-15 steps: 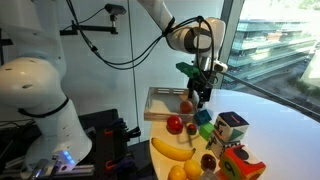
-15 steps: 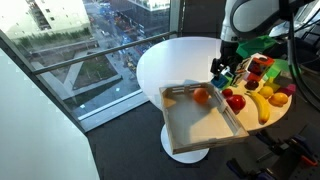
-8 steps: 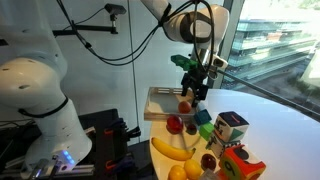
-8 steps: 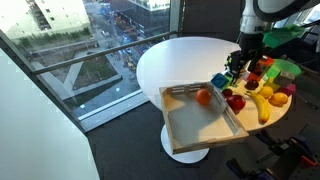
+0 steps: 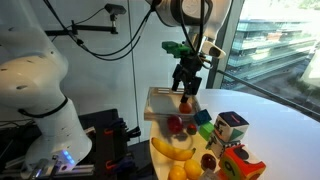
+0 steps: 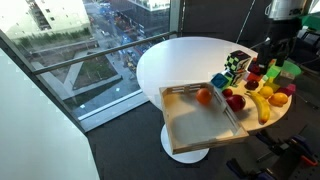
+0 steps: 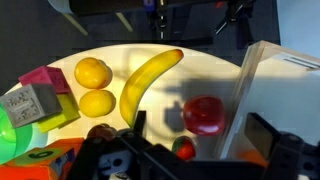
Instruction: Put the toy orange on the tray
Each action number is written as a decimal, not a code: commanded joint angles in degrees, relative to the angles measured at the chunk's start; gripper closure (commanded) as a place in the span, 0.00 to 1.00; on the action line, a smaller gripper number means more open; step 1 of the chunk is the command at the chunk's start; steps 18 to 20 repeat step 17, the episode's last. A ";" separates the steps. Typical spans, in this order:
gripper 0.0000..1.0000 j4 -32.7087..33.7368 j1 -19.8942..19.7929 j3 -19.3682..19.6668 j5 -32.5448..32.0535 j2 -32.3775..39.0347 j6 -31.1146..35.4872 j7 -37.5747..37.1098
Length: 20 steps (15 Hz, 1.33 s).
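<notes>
Orange plastic on wood, so I judge it done: the toy orange (image 6: 204, 97) lies in the tray (image 6: 195, 132) at the desk's edge, my gripper (image 5: 185, 90) hanging above, spread and empty.

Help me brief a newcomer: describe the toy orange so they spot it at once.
On the round white table lies a pale wooden tray at its edge. Inside it, near the rim, sits the toy orange: the only thing in the tray, round and plain orange, unlike the red apple just outside that rim.
</notes>
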<state>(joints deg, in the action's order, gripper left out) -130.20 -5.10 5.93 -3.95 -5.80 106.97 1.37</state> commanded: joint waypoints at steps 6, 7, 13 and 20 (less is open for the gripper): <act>0.00 -7.23 -1.95 0.50 -1.19 -14.89 1.30 -1.70; 0.00 -7.73 -2.10 0.52 -1.17 -16.07 1.39 -1.61; 0.00 -7.99 -2.15 0.57 -0.81 -17.57 0.59 -0.72; 0.00 -8.66 -2.19 0.56 -0.86 -18.19 0.97 -0.81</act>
